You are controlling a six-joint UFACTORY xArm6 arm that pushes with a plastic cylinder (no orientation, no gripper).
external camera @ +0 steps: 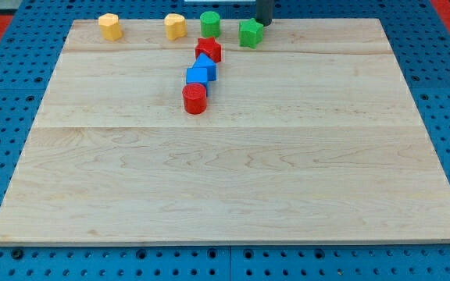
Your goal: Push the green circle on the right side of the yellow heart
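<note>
The green circle [210, 23] stands near the board's top edge, just right of the yellow heart [175, 26], with a small gap between them. My tip [263, 24] is at the view's top, touching or almost touching the upper right of the green star [250, 33], which lies right of the green circle. The rod runs up out of the frame.
A second yellow block, hexagon-like [109, 26], sits at the top left. Below the green circle, a red star [208, 49], a blue triangle [205, 64], a blue cube [198, 77] and a red circle [195, 99] form a close column. The wooden board [233, 179] lies on a blue pegboard.
</note>
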